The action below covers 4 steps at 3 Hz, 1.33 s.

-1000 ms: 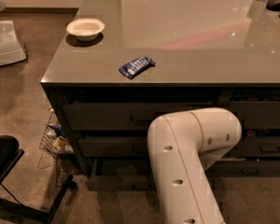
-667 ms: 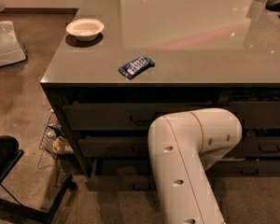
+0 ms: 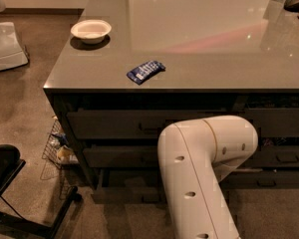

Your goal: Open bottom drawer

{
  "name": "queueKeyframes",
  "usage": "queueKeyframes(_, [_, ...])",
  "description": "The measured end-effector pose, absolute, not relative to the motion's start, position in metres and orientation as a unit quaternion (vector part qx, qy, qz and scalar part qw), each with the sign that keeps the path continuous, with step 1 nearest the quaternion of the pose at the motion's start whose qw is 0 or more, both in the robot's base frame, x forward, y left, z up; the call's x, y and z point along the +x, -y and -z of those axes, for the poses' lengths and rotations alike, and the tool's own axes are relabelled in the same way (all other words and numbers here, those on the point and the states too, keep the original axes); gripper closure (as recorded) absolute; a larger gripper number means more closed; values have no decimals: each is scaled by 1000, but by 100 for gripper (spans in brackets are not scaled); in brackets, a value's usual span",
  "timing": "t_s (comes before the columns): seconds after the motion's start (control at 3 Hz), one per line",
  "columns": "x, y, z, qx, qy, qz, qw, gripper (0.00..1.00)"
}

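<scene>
The bottom drawer (image 3: 124,194) sits lowest in the stack; your gripper is hidden behind the arm (image 3: 199,178) near it, its state untellable; you seem mid-reach; next, stay still or back away, as the drawer is already open.

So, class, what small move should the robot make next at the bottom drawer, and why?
Probably stay still or back away, as the bottom drawer is already open. The gripper is hidden behind the white arm, which bends down before the drawer stack. Only the left part of that low front shows, and no grip can be confirmed.
</scene>
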State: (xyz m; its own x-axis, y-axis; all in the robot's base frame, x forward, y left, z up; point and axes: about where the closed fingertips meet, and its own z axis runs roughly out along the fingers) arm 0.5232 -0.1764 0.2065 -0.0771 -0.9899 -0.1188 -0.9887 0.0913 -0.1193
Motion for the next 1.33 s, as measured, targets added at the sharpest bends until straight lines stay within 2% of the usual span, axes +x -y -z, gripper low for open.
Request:
queueKeyframes(0.67, [522, 176, -208, -674, -734, 3, 84, 96])
queueKeyframes(1.0, [522, 176, -208, -674, -734, 3, 84, 0])
queueKeyframes(1.33, [522, 176, -208, -674, -734, 3, 84, 0])
